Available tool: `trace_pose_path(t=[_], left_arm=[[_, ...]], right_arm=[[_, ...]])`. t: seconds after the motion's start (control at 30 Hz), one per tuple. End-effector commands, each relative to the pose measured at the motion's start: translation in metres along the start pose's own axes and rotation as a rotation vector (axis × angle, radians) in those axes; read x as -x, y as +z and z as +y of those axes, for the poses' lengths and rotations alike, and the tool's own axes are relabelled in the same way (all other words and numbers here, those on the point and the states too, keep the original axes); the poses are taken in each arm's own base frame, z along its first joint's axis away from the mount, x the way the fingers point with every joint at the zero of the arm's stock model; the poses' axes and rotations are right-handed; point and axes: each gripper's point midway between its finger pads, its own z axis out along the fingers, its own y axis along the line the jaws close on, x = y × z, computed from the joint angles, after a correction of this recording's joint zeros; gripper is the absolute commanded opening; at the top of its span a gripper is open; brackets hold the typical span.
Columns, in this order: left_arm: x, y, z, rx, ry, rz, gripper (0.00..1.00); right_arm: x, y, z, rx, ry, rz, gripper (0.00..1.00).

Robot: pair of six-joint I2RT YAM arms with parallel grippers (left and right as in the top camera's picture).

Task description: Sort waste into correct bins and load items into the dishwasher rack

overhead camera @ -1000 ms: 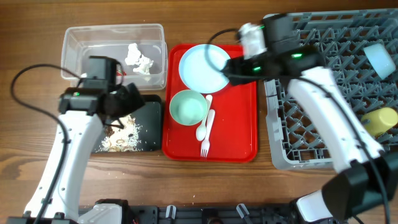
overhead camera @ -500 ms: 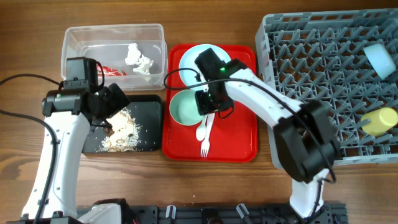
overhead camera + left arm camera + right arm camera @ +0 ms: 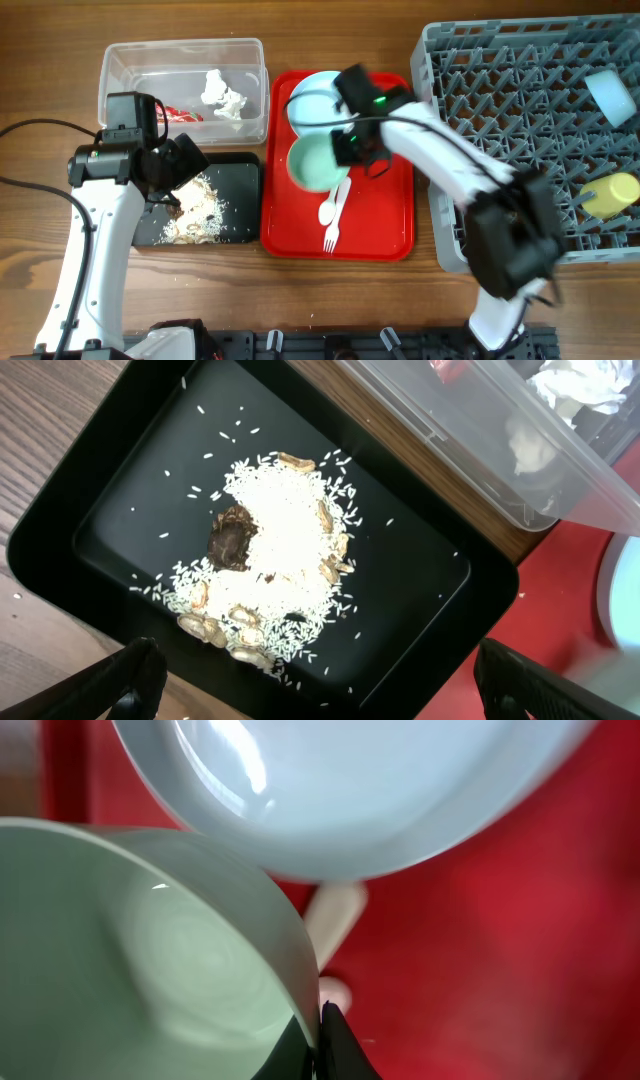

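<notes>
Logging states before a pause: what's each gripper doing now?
Left gripper: open, holding nothing.
Right gripper: closed on the pale green bowl rim.

Wooden table [image 3: 50, 30]: clear tub [image 3: 180, 44] at back left, black tray [image 3: 240, 200] below, red tray [image 3: 385, 200] middle, grey rack [image 3: 520, 60] right.
</notes>
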Motion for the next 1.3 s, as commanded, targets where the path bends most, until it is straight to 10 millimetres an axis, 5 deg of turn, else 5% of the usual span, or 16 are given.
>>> trace_pose_path(t=[0.0, 0.13, 0.17, 0.37, 0.53, 0.73, 1.03, 1.27], left_arm=[[0.002, -0.004, -0.001, -0.016, -0.016, -0.010, 1.00], [0.003, -0.004, -0.002, -0.020, -0.016, -0.016, 1.00], [0.003, -0.004, -0.002, -0.020, -0.016, -0.016, 1.00], [0.004, -0.004, -0.002, -0.020, -0.016, -0.016, 1.00], [0.004, -0.004, -0.003, -0.022, -0.016, -0.019, 1.00], [0.004, -0.004, -0.003, -0.022, -0.016, -0.018, 1.00], [0.004, -0.004, -0.003, -0.025, -0.016, -0.016, 1.00], [0.004, -0.004, -0.003, -0.025, -0.016, -0.016, 1.00]], right_arm=[[0.059, -0.122, -0.049, -0.128, -0.012, -0.377, 0.04], [0.078, -0.197, -0.123, -0.381, 0.036, -0.588, 0.04], [0.083, -0.228, -0.163, -0.548, 0.037, -0.648, 0.04], [0.078, -0.301, -0.272, -1.091, 0.082, -0.642, 0.04], [0.063, -0.336, -0.323, -1.394, 0.225, -0.582, 0.04], [0.060, -0.325, -0.366, -1.545, 0.321, -0.492, 0.04], [0.070, -0.228, -0.407, -1.543, 0.286, -0.313, 0.04], [0.082, -0.181, -0.405, -1.483, 0.241, -0.299, 0.04]])
